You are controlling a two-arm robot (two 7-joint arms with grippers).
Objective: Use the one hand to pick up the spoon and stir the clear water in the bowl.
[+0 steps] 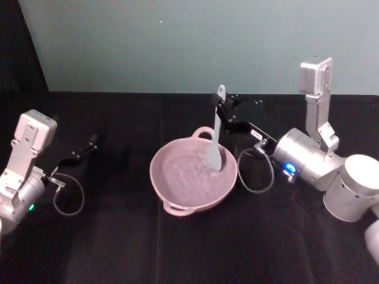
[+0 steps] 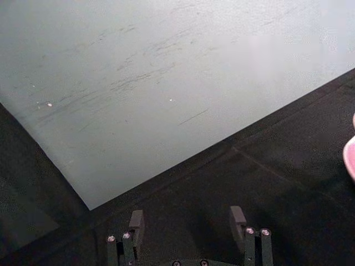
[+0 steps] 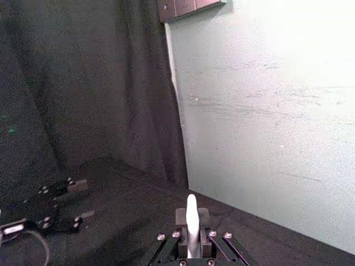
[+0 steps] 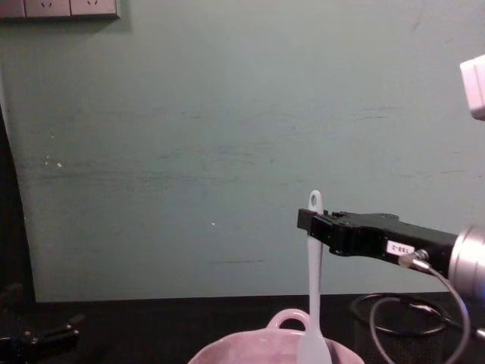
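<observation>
The pale pink bowl sits mid-table, and its rim also shows in the chest view. Clear water is a faint sheen inside it. The white spoon stands nearly upright with its paddle head down in the bowl at the right side. My right gripper is shut on the spoon's upper handle, just below the hole; from the side the spoon hangs from that gripper. In the right wrist view the handle stands between the fingers. My left gripper rests open at the table's left, its fingers apart.
A black wire-mesh cup stands right of the bowl under the right arm, beside a looping black cable. A black cloth covers the table, and a pale green wall rises behind it. The bowl's edge shows in the left wrist view.
</observation>
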